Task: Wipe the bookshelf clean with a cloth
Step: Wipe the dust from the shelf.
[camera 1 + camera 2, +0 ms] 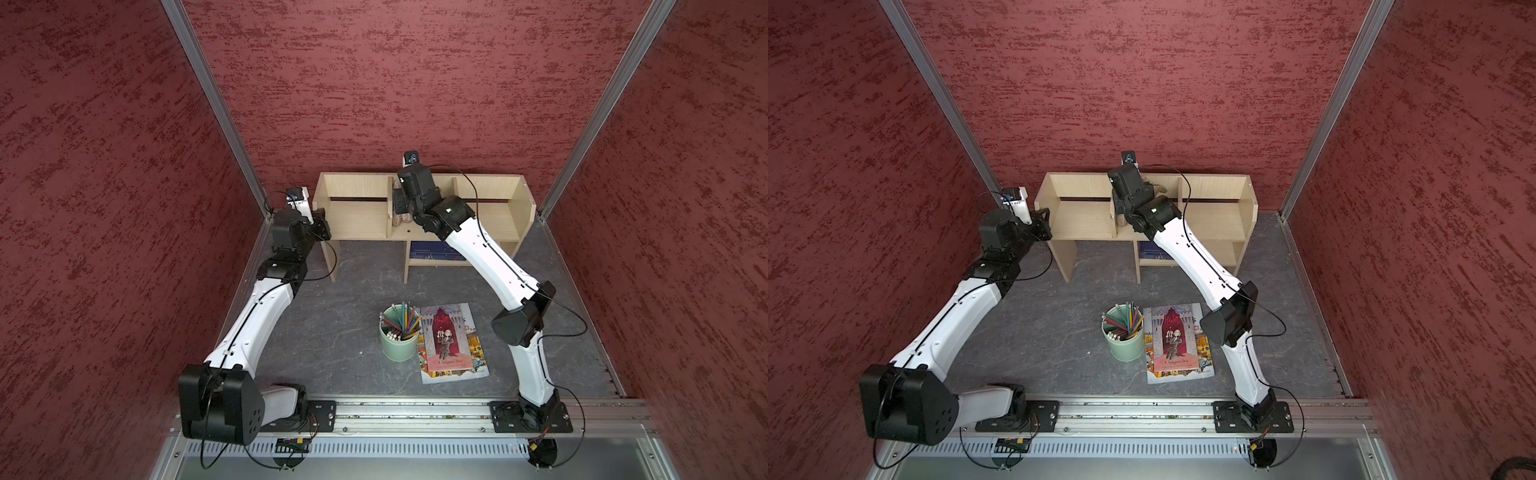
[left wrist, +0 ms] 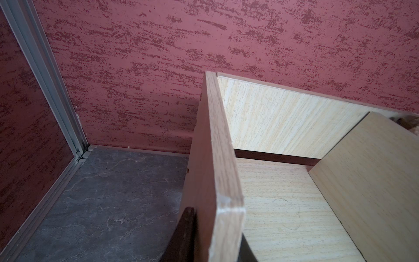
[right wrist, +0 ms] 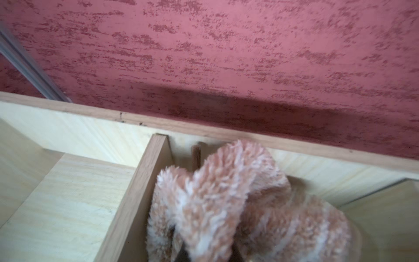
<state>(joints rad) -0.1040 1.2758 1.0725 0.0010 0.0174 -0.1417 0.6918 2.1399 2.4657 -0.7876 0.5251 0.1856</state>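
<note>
The light-wood bookshelf [image 1: 357, 216] [image 1: 1217, 220] stands against the back wall in both top views. My left gripper [image 1: 322, 224] [image 2: 217, 226] is shut on its left side panel [image 2: 210, 158], one dark finger [image 2: 187, 226] on each face near the front edge. The fluffy beige-and-brown cloth [image 3: 226, 192] [image 1: 402, 219] is bunched in the middle compartment, right beside the left divider [image 3: 145, 181]. My right gripper [image 3: 208, 249] [image 1: 401, 210] reaches into that compartment from above and is shut on the cloth. The fabric hides most of its fingers.
A green pencil cup [image 1: 398, 332] and a colourful illustrated book [image 1: 453, 343] lie on the grey floor in front of the shelf. A blue book [image 1: 432, 251] lies on the small lower shelf. Red walls close in behind and beside the shelf.
</note>
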